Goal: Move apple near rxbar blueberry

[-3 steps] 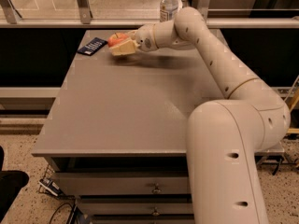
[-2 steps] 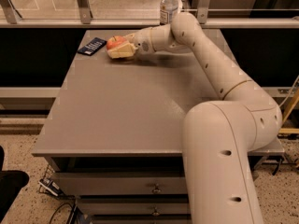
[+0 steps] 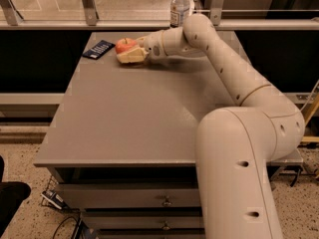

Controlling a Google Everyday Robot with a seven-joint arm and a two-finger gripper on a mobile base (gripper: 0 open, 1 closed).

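**Camera view:** My claw (image 3: pixel 127 52) reaches over the far left part of the grey table (image 3: pixel 129 118), starting to open at the apple (image 3: pixel 125 44). 1 pale finger shows in front of the fruit; the other is hidden behind it. The apple sits low over the tabletop, though I cannot tell whether it is touching or just above. It is just right of the dark blue bar (image 3: pixel 98 49), which lies flat near the table's far left corner. A narrow strip of bare table separates the 2. A clear bottle (image 3: pixel 179 6) stands at the far edge, behind my wrist and apart from both.

Compared with 1 second ago, claw and apple have stayed nearly in place, and the gap to the bar is about the same. The bar itself has not moved.

I judge the carry all but finished, since the apple is already near the bar. What remains, as I read it, is to finish spreading the fingers and draw back to the right. The risk is nudging the fruit into the wrapper, because a round apple may roll once released.
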